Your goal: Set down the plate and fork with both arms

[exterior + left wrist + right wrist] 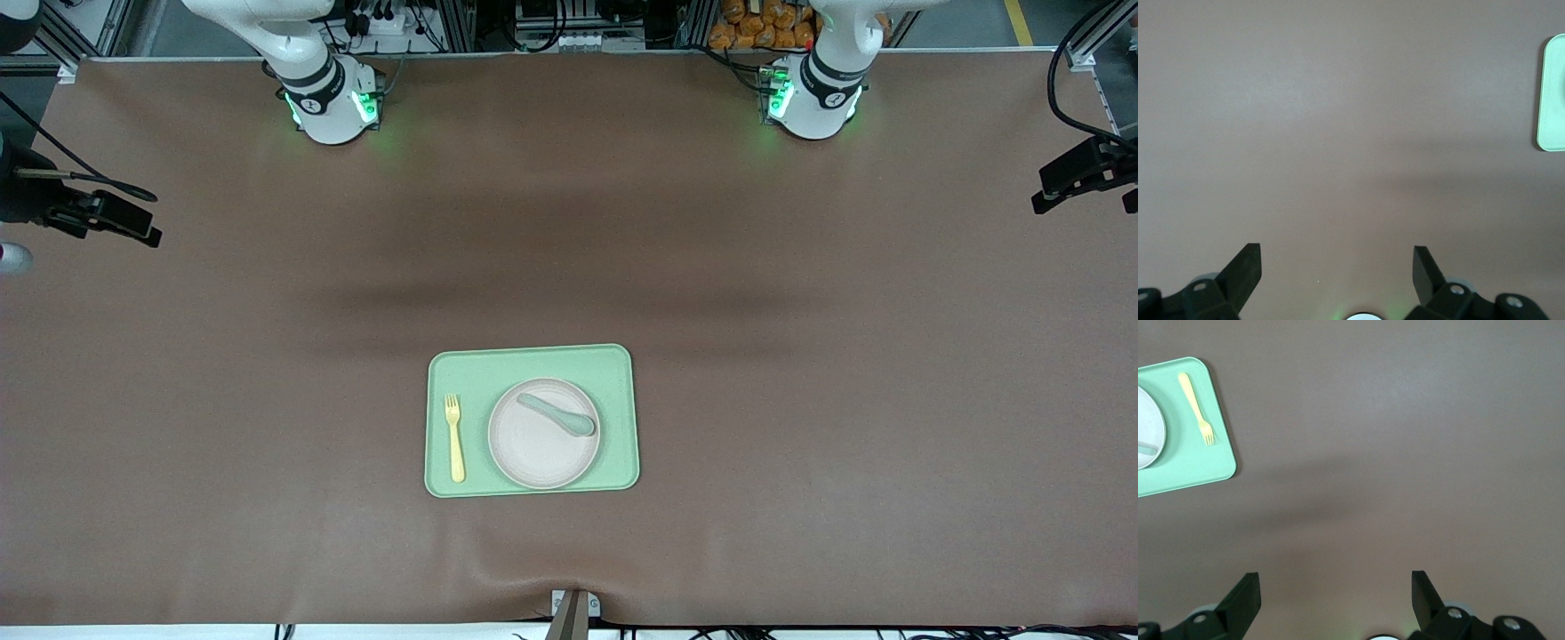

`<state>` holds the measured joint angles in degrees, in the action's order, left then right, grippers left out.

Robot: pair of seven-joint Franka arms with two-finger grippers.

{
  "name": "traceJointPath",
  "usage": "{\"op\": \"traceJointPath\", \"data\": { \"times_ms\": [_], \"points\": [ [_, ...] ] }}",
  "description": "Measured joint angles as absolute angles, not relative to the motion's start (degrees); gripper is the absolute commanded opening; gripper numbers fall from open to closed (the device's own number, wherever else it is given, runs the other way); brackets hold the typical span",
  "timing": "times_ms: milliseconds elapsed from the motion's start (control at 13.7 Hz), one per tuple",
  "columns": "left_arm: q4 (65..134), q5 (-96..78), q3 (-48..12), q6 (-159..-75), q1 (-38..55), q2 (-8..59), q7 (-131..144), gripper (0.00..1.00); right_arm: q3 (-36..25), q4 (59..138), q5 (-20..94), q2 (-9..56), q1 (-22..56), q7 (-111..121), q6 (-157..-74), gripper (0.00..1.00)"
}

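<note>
The cream plate (543,435) lies on the light-green tray (613,373), toward the left arm's end of it. A grey-green spoon (557,414) lies on the plate. The pale-yellow fork (455,437) lies on the tray beside the plate, toward the right arm's end. The right wrist view shows the fork (1197,409), the tray (1198,463) and the plate's edge (1153,420). My left gripper (1337,267) is open and empty over bare table; the tray's corner (1553,93) shows in its view. My right gripper (1335,590) is open and empty over bare table. Both arms wait high over the table's ends.
The brown table cover (800,356) spreads around the tray. My black grippers hang at the table's ends (1080,169) (89,213). A small bracket (573,609) sits at the table's edge nearest the front camera.
</note>
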<state>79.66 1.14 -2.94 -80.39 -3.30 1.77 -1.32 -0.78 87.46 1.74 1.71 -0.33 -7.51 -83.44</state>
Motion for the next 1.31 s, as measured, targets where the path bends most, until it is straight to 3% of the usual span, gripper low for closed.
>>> {"op": "traceJointPath", "data": {
  "times_ms": [1310],
  "points": [
    [79.64, 1.14, -2.86, -82.53, -3.4, 1.77, -2.02, 1.0, -0.85, 86.2, 1.09, 2.26, -0.33, -7.51, -83.01, 1.0]
  ]
}}
